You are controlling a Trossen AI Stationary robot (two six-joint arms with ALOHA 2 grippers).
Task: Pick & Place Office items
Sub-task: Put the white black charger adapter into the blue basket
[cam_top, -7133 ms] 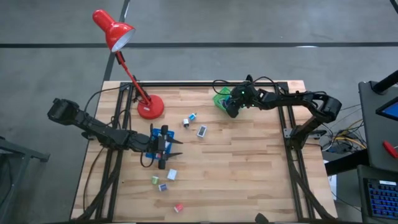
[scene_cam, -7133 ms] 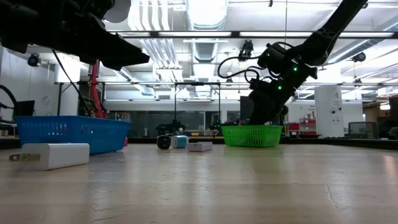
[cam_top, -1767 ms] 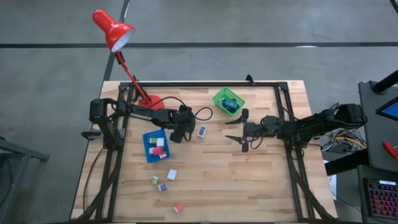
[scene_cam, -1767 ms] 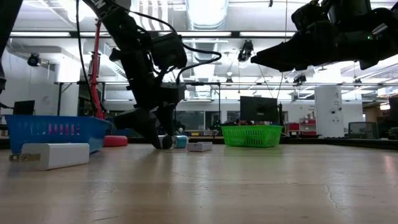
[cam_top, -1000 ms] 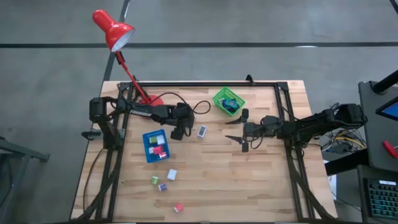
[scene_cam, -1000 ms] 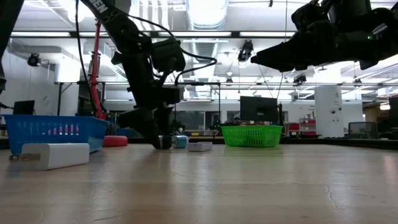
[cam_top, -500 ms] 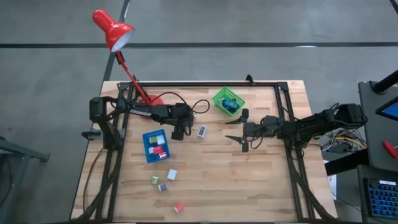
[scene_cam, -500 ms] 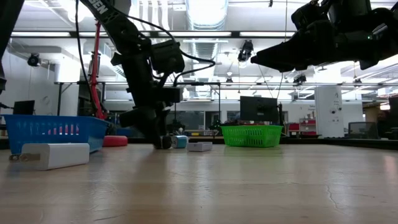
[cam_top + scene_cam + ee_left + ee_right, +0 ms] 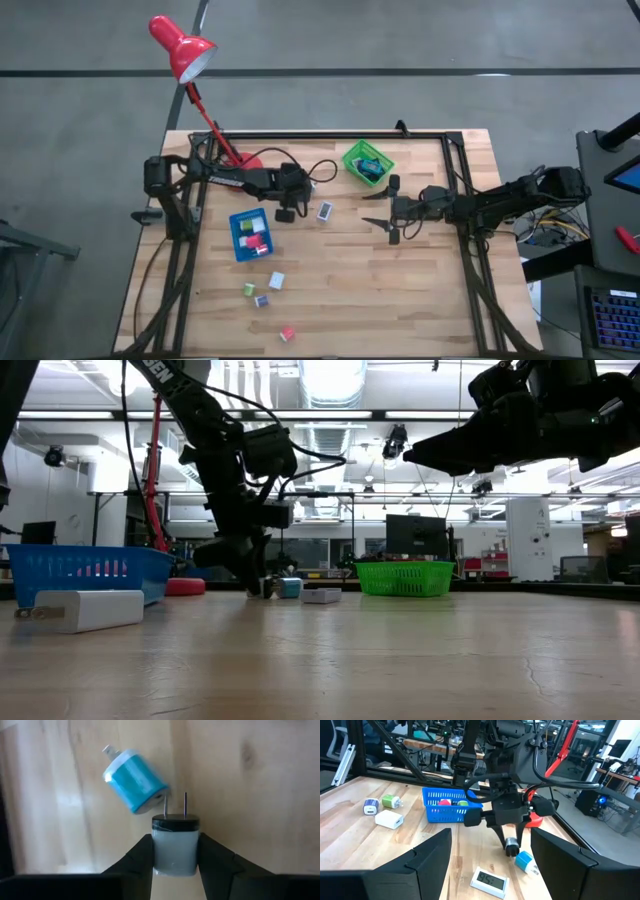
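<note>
Red desk lamp [image 9: 183, 48] stands at the far left corner of the wooden worktop [image 9: 420, 290], its base partly hidden behind the left arm. Blue tray [image 9: 251, 233] sits just near of that arm and holds red, white and green pieces. Nearer still, four loose pieces lie apart on the worktop: a green block [image 9: 249, 289], a white block [image 9: 276, 281], a purple-edged block [image 9: 261, 300] and a red block [image 9: 288, 333] closest to the near edge. The left gripper [image 9: 174, 865] is down at the worktop just right of the tray, its fingers [image 9: 139, 861] closed narrowly on a white plug adapter [image 9: 174, 847] with two prongs pointing outward. A teal plug adapter [image 9: 135, 781] lies touching or just beside that piece's prong end, crowding the grasp. A flat grey rectangular piece [image 9: 325, 211] with a display lies just right; its digits read roughly "94", uncertain. Green basket [image 9: 367, 163] sits far of centre with dark and teal items inside. The right gripper [image 9: 383, 210] hovers right of centre, fingers spread wide and empty.
</note>
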